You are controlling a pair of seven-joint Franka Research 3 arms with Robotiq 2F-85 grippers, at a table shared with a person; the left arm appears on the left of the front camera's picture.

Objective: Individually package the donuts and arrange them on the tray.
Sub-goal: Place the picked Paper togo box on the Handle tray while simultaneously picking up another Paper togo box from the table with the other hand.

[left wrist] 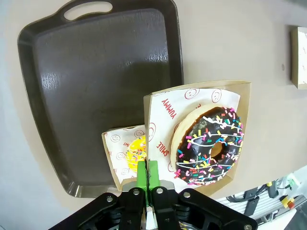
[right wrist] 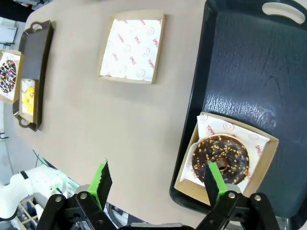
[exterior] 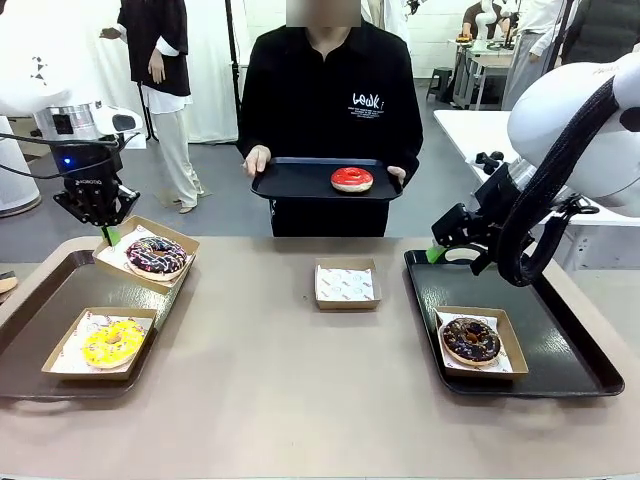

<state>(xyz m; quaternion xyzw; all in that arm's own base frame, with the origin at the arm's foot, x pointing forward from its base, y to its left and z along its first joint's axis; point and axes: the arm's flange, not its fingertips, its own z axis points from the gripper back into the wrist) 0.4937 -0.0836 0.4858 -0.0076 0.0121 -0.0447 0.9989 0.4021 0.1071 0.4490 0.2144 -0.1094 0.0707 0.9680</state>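
Pinching 1 corner of the box under the sprinkled donut, left end effector clamped, box tilted at far edge of left tray, icing up, right end effector wide.

A dark rectangular plastic tray is seen glossy, reflective; shallow brown cardboard box is lined w/ printed paper; red-iced ring donut is seen shiny; beige tabletop matt.

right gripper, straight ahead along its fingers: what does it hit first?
Probably bare table, just beside the dark tray. The open right gripper straddles the tray's rim, and one finger lines up with the chocolate donut's box; height unclear.
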